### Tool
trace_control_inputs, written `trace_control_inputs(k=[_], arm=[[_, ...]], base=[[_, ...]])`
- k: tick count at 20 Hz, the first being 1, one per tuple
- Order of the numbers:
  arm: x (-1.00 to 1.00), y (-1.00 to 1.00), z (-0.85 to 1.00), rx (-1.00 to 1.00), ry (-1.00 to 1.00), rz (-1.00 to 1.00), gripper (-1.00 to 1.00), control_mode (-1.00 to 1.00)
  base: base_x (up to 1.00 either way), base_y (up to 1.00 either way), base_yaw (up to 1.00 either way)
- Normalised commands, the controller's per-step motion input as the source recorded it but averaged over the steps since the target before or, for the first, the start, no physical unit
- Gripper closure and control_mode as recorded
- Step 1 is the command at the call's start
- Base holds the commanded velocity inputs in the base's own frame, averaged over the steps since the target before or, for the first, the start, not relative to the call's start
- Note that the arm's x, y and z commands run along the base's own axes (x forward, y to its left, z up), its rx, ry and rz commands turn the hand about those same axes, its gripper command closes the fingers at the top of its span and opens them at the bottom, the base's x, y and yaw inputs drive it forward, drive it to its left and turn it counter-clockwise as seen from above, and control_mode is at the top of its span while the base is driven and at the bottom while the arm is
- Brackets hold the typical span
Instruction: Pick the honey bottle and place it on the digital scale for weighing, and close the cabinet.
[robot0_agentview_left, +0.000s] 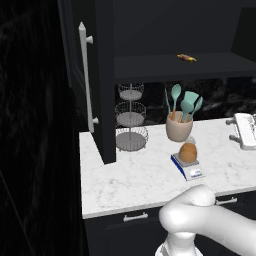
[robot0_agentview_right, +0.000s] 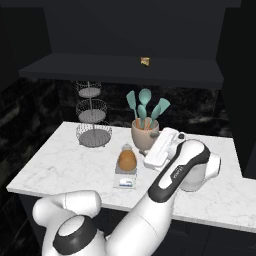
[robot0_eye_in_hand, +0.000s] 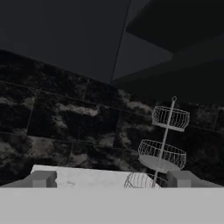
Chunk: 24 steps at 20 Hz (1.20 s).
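Our pincer (robot0_eye_in_hand: 109, 179) faces a black marbled wall, and we see its two grey fingertips (robot0_eye_in_hand: 43, 178) set far apart with nothing between them; it is released and touches nothing. Past the tips lie a strip of the white marble desk (robot0_eye_in_hand: 74, 177) and a three-tier wire basket stand (robot0_eye_in_hand: 162, 148).

From the right base view, our white arm (robot0_agentview_right: 175, 175) reaches over the right part of the desk, with the hand (robot0_agentview_right: 161, 149) raised just beside a beige crock of teal spatulas (robot0_agentview_right: 145, 131).

The honey bottle (robot0_agentview_left: 188, 152), amber with a pale cap, stands upright on the digital scale (robot0_agentview_left: 188, 168), whose blue base sits near the front of the desk, just in front of the crock. The bottle is apart from the hand.

The cabinet (robot0_agentview_left: 95, 75) hangs above the desk. Its left door stands open, edge toward us, with the long white bar handle (robot0_agentview_left: 86, 77) showing. A small yellow item (robot0_agentview_left: 186, 58) lies on the cabinet shelf (robot0_agentview_left: 190, 67). The wire stand sits under the cabinet, left of the crock.
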Motion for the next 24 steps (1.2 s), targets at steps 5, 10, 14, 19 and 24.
trace_control_inputs(k=[5, 10, 14, 19, 24], arm=[[-0.05, -0.42, 0.0, 0.1, -0.15, -0.03, -1.0, -1.0], [0.0, -0.57, 0.07, 0.16, -0.19, -0.01, -1.0, -1.0], [0.0, -0.7, 0.08, 0.21, -0.25, 0.0, -1.0, -1.0], [0.0, -0.68, 0.29, 0.2, -0.22, -0.02, -1.0, -1.0], [-0.02, -0.54, 0.16, 0.12, -0.07, -0.14, -1.0, -1.0]], base=[[0.0, 0.0, 0.0], [0.0, 0.0, 0.0], [0.0, 0.0, 0.0], [0.0, 0.0, 0.0], [0.0, 0.0, 0.0]])
